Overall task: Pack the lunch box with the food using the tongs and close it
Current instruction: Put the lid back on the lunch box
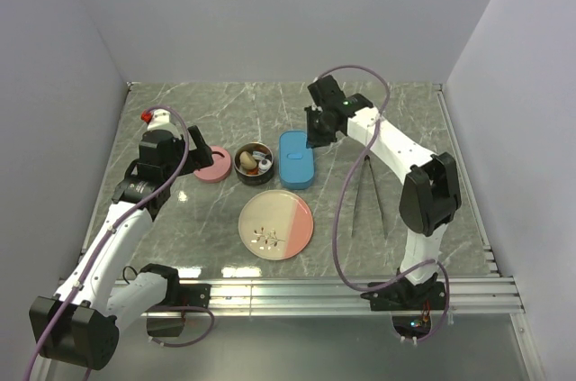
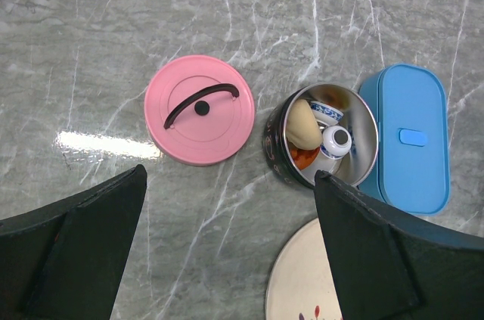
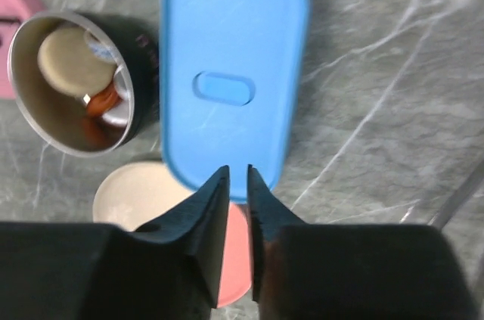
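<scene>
Hovering right gripper (image 3: 238, 176) over blue lunch box (image 3: 231, 32), fingers (image 3: 204, 214) a slit apart, empty | left gripper (image 2: 227, 176) spread wide | food (image 2: 302, 127) in tin (image 2: 276, 146) between both grippers | tongs (image 1: 362, 196) flat, right of right fingers

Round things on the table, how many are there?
3: the pink lid on the left, the steel pot just right of it, and the plate nearer the robot's bases. The arms cover some of the table, so one more could be hidden.

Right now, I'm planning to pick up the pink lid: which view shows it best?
Left wrist: the pink lid is whole, large and unobstructed. Top external shows it small; right wrist catches only a sliver at the frame's left edge.
</scene>
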{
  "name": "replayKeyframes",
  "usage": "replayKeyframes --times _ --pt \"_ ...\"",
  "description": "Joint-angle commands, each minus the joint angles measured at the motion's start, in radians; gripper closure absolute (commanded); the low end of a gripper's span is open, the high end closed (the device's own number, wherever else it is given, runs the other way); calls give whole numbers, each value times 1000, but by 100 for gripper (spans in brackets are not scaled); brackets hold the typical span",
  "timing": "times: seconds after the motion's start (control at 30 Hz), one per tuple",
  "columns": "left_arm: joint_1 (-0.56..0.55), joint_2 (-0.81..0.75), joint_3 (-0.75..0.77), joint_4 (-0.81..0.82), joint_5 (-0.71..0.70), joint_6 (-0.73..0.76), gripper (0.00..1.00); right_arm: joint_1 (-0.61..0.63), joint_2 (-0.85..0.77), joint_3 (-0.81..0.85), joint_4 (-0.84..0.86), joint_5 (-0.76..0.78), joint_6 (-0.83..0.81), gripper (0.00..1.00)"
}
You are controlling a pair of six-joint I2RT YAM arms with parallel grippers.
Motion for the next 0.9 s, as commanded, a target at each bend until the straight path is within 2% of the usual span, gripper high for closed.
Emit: replayKeyframes --times 0.0,0.17,0.6,0.87 --pt "4 -19 -8 39 16 1 1 57 -63 -52 22 -13 1 79" --pt "4 -17 -4 37 21 -1 1 102 -65 -146 76 -42 33 82" --pt "4 -25 -2 34 14 4 0 122 67 -166 105 -31 21 82" --pt "4 -31 -2 31 10 6 1 122 79 -181 108 -35 24 82"
